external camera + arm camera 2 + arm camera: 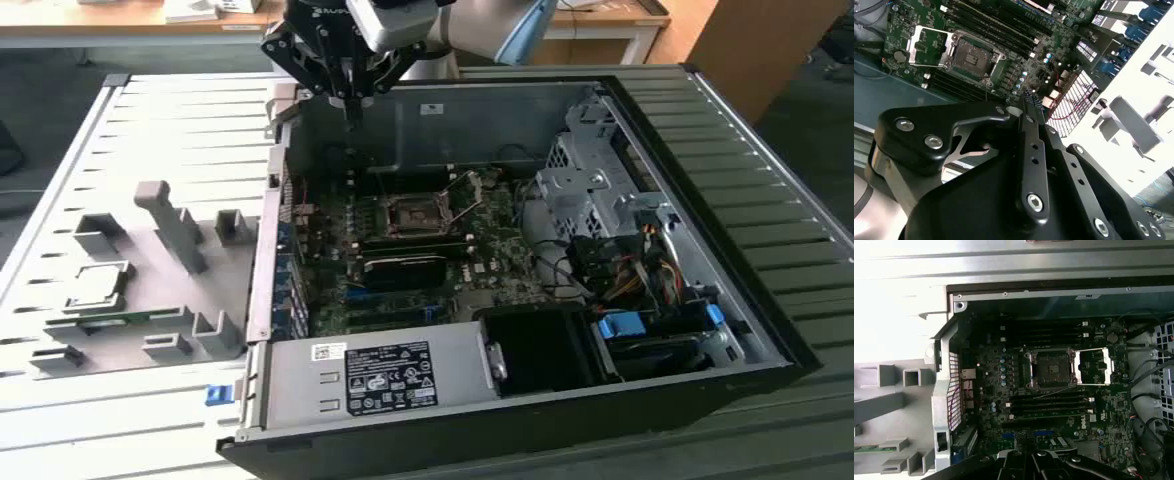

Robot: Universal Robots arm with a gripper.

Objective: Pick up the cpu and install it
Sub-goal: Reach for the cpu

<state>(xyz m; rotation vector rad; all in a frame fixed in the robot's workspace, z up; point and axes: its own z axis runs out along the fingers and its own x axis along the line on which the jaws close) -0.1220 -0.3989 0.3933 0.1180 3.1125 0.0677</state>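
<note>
Cpu [100, 285] on fixture [150, 296], exterior view's left of case [441, 125]; socket [416, 213] inside case.

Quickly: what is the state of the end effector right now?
End effector: closed, holding nothing; the cpu lies on the grey fixture.

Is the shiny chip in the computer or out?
Out. The chip lies on the grey tray beside the computer case, at the exterior view's left; the socket inside is empty.
</note>
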